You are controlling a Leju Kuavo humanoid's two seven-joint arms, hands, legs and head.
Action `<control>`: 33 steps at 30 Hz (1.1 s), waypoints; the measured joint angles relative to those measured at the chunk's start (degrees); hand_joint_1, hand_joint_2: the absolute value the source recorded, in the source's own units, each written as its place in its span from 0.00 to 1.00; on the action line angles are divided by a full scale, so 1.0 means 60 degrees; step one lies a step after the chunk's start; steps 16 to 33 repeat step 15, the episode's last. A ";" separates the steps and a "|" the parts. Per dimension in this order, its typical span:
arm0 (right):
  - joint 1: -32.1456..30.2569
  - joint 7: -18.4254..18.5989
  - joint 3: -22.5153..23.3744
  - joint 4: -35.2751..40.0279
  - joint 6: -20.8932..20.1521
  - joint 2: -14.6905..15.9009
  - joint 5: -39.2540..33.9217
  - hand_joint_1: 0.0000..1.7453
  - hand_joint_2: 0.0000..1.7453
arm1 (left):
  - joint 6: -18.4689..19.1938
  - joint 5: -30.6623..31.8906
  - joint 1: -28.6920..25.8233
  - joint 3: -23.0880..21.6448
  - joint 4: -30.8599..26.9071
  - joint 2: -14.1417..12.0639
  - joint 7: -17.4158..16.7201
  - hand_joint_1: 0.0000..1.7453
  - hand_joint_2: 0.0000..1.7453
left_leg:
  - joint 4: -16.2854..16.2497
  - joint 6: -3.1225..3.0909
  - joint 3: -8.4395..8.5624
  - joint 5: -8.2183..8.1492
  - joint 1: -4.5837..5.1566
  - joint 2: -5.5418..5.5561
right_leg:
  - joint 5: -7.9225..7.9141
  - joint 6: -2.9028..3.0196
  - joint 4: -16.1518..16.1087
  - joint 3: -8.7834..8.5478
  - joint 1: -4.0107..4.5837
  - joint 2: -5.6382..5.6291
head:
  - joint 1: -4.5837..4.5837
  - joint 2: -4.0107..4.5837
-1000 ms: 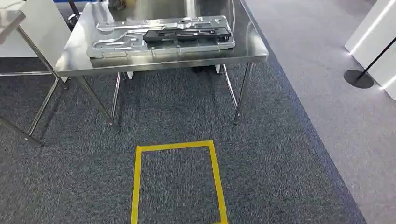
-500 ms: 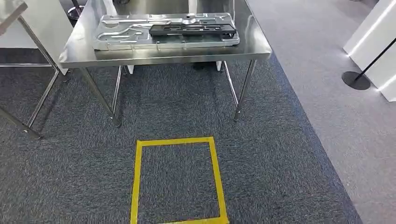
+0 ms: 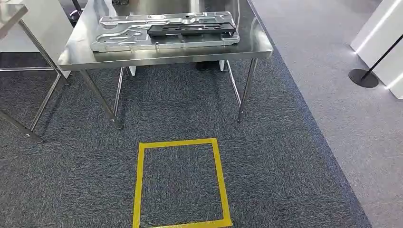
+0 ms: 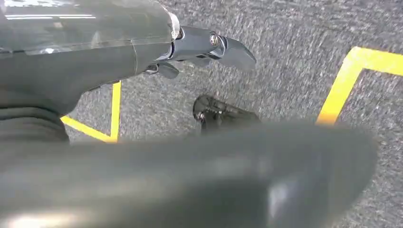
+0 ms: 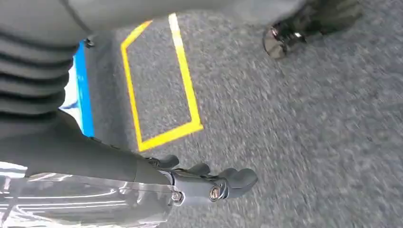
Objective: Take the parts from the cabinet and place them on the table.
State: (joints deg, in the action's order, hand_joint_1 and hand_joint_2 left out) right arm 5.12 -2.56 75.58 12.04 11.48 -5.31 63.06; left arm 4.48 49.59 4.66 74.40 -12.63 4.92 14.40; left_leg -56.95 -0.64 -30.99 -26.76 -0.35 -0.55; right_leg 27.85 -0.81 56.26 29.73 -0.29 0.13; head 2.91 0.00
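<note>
A steel table [image 3: 78,53] stands ahead of me. On it lies a large silver stamped metal panel [image 3: 123,37], and a long black part [image 3: 190,29] rests on the panel's right half. My left hand [image 4: 204,47] hangs over the grey carpet with its fingers loosely apart and holds nothing. My right hand [image 5: 209,185] also hangs over the carpet, fingers apart and empty. Both hands are well away from the table.
A yellow tape square [image 3: 139,180] marks the carpet between me and the table. A second steel table [image 3: 9,14] stands at the far left beside a white panel [image 3: 45,23]. On the right are a black stanchion base [image 3: 363,78] and a white wall [image 3: 380,33].
The whole picture has shifted as the camera moved: the yellow square now shows almost whole and sits higher. The parts on the table have not moved.
</note>
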 joint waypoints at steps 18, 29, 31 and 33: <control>-0.0274 0.0029 -0.1582 0.0117 -0.0204 0.0091 -0.1614 0.00 1.00 | -0.0277 -0.1006 -0.0300 -0.1713 -0.0029 -0.0095 -0.0681 0.00 0.00 | -0.0006 0.0042 -0.0021 0.0024 -0.0026 0.0001 | -0.0007 0.0014 0.0025 0.0026 0.0018 0.0001 | 0.0000 0.0000; -0.0274 0.0029 -0.1582 0.0117 -0.0204 0.0091 -0.1614 0.00 1.00 | -0.0277 -0.1006 -0.0300 -0.1713 -0.0029 -0.0095 -0.0681 0.00 0.00 | -0.0006 0.0042 -0.0021 0.0024 -0.0026 0.0001 | -0.0007 0.0014 0.0025 0.0026 0.0018 0.0001 | 0.0000 0.0000; -0.0274 0.0029 -0.1582 0.0117 -0.0204 0.0091 -0.1614 0.00 1.00 | -0.0277 -0.1006 -0.0300 -0.1713 -0.0029 -0.0095 -0.0681 0.00 0.00 | -0.0006 0.0042 -0.0021 0.0024 -0.0026 0.0001 | -0.0007 0.0014 0.0025 0.0026 0.0018 0.0001 | 0.0000 0.0000; -0.0274 0.0029 -0.1582 0.0117 -0.0204 0.0091 -0.1614 0.00 1.00 | -0.0277 -0.1006 -0.0300 -0.1713 -0.0029 -0.0095 -0.0681 0.00 0.00 | -0.0006 0.0042 -0.0021 0.0024 -0.0026 0.0001 | -0.0007 0.0014 0.0025 0.0026 0.0018 0.0001 | 0.0000 0.0000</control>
